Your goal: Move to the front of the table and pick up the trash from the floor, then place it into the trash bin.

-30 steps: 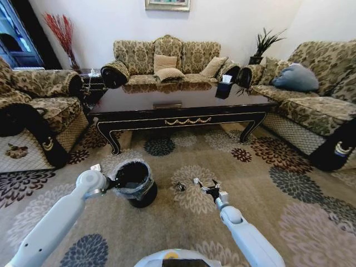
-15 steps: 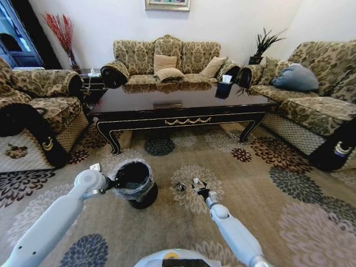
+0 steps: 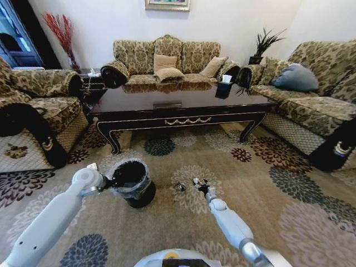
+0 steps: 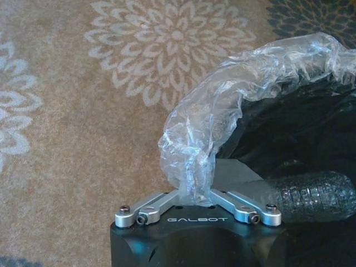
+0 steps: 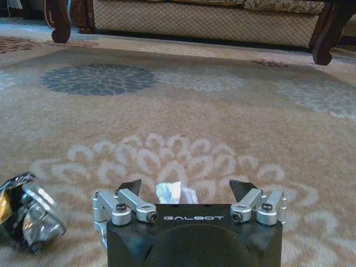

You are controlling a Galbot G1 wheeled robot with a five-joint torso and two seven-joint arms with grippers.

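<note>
1. Our right gripper point(image 3: 200, 184) is down at the carpet point(image 3: 261, 189), its fingers point(image 5: 240, 188) spread wide with nothing gripped. In the right wrist view a small white scrap point(image 5: 169, 192) lies between the two open tips, at the middle of the gap, so the piece we judge to be the target is dead ahead at 12 o'clock from the palm.

2. We cannot tell a long axis for that scrap; it looks like a small crumpled piece, so we think the closing direction matters little.

3. A second bit of litter, a crumpled shiny wrapper point(image 3: 179, 187), sits just beside the right gripper, at about 9 o'clock of it in the head view. It lies between that gripper and the trash bin point(image 3: 132, 181).

4. Our left gripper point(image 3: 109, 182) holds the bin at its rim: the left wrist view shows the clear liner bag point(image 4: 222, 128) pinched at the centre of the closed fingers. The bin stands at 9 o'clock of the right gripper, near but apart.

5. The coffee table point(image 3: 178, 105) stands at 12 o'clock, well beyond both arms. The right arm is clearly the nearer one to both pieces.
</note>
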